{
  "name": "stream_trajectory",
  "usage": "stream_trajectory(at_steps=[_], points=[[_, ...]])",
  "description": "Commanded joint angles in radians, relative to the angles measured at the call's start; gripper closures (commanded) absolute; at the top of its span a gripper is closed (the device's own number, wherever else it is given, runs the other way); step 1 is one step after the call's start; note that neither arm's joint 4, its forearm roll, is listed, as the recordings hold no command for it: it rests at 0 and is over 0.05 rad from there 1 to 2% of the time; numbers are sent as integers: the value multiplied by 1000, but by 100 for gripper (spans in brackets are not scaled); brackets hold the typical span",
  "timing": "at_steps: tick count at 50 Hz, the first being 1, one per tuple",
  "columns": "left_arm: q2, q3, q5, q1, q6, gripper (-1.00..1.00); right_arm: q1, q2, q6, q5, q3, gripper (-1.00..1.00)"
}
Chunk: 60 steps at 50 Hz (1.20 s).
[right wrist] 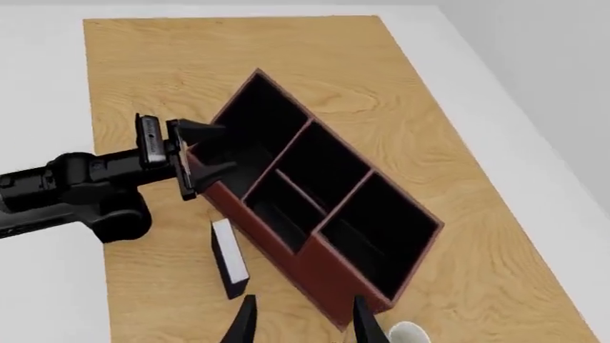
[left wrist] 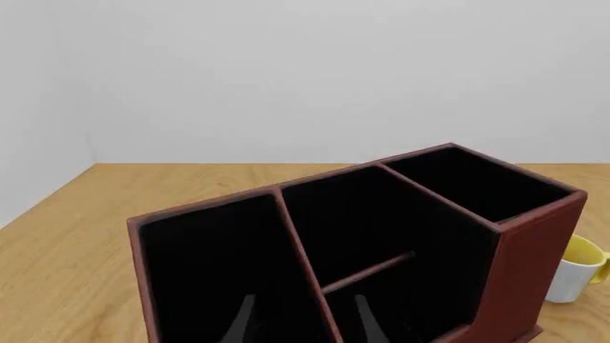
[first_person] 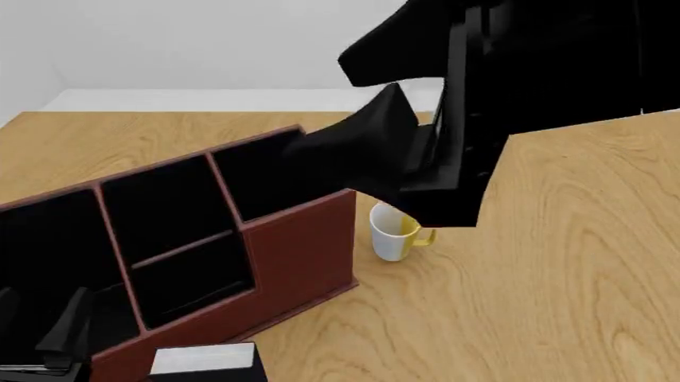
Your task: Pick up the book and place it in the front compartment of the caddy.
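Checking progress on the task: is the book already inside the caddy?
No, the book stands upright on the table beside the caddy, outside its compartments.

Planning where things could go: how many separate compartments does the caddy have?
4. The caddy has one large end cell nearest the left arm, one large end cell near the mug, and a middle section split into a front compartment and a rear one.

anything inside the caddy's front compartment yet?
Nothing visible: the front compartment of the caddy shows only black lining. The book stands on the table outside it. The cell's floor is dark, partly hidden.
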Motion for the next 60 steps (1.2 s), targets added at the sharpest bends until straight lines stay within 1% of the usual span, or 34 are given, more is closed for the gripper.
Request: stream_trajectory(at_steps=[1,6,10,12,16,21,29,34,40,47,60], points=[[0,0,0,0,0,-100,68,61,-9,42,-31,-100],[0,0,0,0,0,-100,95,73,7,31,-6,-100],[0,0,0,0,0,-100,102,91,11,-5,26,-100],[0,0,0,0,0,-100,121,99,32,-9,28,-100],[0,0,0,0,0,-100,139,104,44,-45,68,-100],[0,0,0,0,0,-100,152,118,57,-64,78,-100],[0,0,0,0,0,-100,164,131,61,-123,154,-100],[0,0,0,0,0,-100,171,143,70,-144,177,-100],[0,0,0,0,0,-100,162,160,62,-186,221,-100],[0,0,0,0,0,-100,163,186,66,-216,247,-100],[0,0,0,0,0,-100,179,219,89,-297,324,-100]])
